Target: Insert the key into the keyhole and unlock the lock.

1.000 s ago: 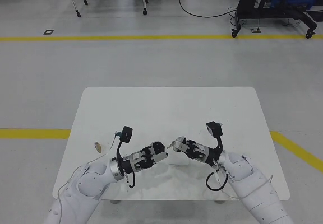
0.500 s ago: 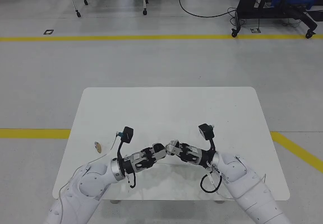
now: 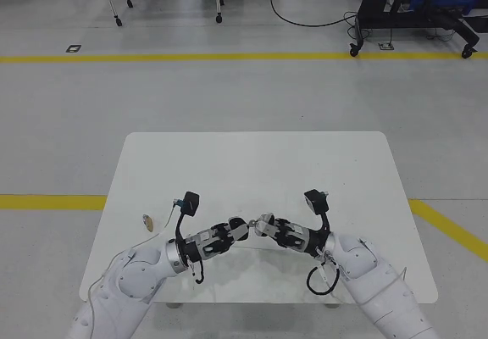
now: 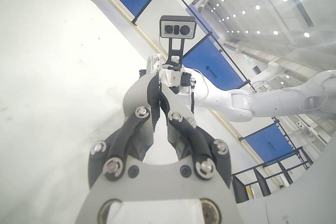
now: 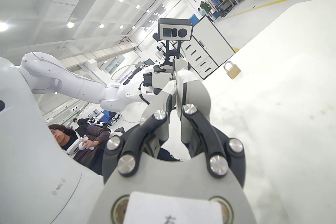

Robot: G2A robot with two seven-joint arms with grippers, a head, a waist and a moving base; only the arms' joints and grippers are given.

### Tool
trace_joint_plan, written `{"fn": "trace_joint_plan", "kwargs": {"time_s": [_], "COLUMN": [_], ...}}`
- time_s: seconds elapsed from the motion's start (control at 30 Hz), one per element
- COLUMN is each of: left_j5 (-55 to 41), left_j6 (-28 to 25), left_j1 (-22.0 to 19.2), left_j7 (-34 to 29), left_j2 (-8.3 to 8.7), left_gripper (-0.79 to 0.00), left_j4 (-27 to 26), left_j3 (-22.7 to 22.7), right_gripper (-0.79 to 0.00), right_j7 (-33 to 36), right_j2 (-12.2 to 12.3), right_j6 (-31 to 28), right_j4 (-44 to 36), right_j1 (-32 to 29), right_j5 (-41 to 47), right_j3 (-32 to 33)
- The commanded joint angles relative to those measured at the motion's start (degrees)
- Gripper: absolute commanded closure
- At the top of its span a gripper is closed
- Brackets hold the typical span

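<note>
Both arms come in low over the white tabletop from the near edge, forearms angled toward each other so that they form a shallow V. They meet tip to tip roughly at the middle of the near half. The left pincer points across at the right pincer, and the two sit just beside each other, nose to nose. From above I cannot tell whether they touch.

In the left wrist view, the left pincer has its grey fingers with dark pads drawn together, with only a thin slit between them near the tips. The right pincer looks much the same in its own view, fingers pressed together at the ends. Whether the key sits between either pair I cannot tell, because the tips hide that spot.

Each wrist carries a small black camera on a stalk, one on the left arm and one on the right, both standing up just behind the pincers.

The brass padlock with a silver shackle rests on the tabletop well apart from both pincers. It lies out past the far side of the left arm, near that edge of the tabletop. Nothing grips it or touches it.
</note>
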Motion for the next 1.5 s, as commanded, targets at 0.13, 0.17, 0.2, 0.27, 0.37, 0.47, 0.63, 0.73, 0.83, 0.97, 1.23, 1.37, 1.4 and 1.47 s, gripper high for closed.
{"fn": "trace_joint_plan", "kwargs": {"time_s": [0.13, 0.17, 0.2, 0.27, 0.37, 0.47, 0.63, 0.73, 0.83, 0.97, 1.23, 1.37, 1.4, 1.47], "left_j5": [-2.2, -2.7, -3.1, -3.7, -3.6, -3.0, -2.8, -2.7, -2.7, -2.8, -3.2, -3.4, -3.6, -4.0], "left_j6": [1.9, 2.1, 2.2, 2.5, 3.5, 4.4, 5.1, 5.4, 5.7, 6.2, 6.5, 7.0, 7.1, 7.4], "left_j1": [-0.4, -0.4, -0.4, -0.5, -0.9, -1.3, -1.7, -1.8, -2.0, -2.1, -2.3, -2.6, -2.7, -2.9], "left_j7": [-7.7, -8.5, -9.0, -10.3, -12.3, -13.0, -12.9, -13.0, -13.1, -13.1, -13.0, -13.1, -13.1, -12.9], "left_j2": [0.74, 0.85, 0.93, 1.06, 1.18, 1.19, 1.17, 1.2, 1.24, 1.24, 1.27, 1.29, 1.28, 1.26], "left_gripper": [0.0, 0.0, 0.0, 0.0, 0.0, 0.0, 0.0, 0.0, 0.0, 0.0, 0.0, 0.0, 0.0, 0.0], "left_j4": [-0.1, 0.0, 0.0, 0.2, 0.3, 0.2, 0.6, 0.6, 0.6, 0.8, 1.1, 1.5, 1.6, 1.8], "left_j3": [-0.6, -0.7, -0.9, -0.9, -0.5, 0.0, 0.5, 0.6, 0.7, 0.9, 1.3, 1.4, 1.4, 1.4], "right_gripper": [-0.6, -0.536, -0.456, -0.366, -0.345, -0.299, -0.225, -0.182, -0.154, -0.135, 0.0, 0.0, 0.0, 0.0], "right_j7": [5.9, 7.0, 7.9, 9.4, 10.8, 11.8, 13.5, 14.4, 15.3, 16.4, 16.9, 17.1, 17.1, 17.0], "right_j2": [0.7, 0.8, 1.0, 1.1, 1.0, 0.8, 0.8, 0.9, 1.0, 1.1, 1.1, 1.1, 1.1, 1.1], "right_j6": [2.5, 3.2, 3.7, 4.5, 5.4, 5.9, 6.2, 6.2, 6.3, 6.7, 7.6, 8.0, 8.0, 7.9], "right_j4": [1.4, 1.6, 1.7, 1.9, 2.1, 2.4, 3.1, 3.4, 3.5, 3.3, 3.1, 2.9, 2.9, 2.9], "right_j1": [1.1, 1.4, 1.6, 2.1, 2.8, 3.5, 4.3, 4.5, 4.7, 4.9, 5.2, 5.3, 5.3, 5.4], "right_j5": [2.6, 3.4, 3.9, 4.7, 5.0, 5.2, 6.1, 6.6, 7.1, 7.3, 6.3, 5.6, 5.5, 5.3], "right_j3": [-0.2, -0.3, -0.3, -0.5, -1.4, -2.5, -3.3, -3.4, -3.6, -3.9, -4.6, -5.1, -5.1, -5.2]}}
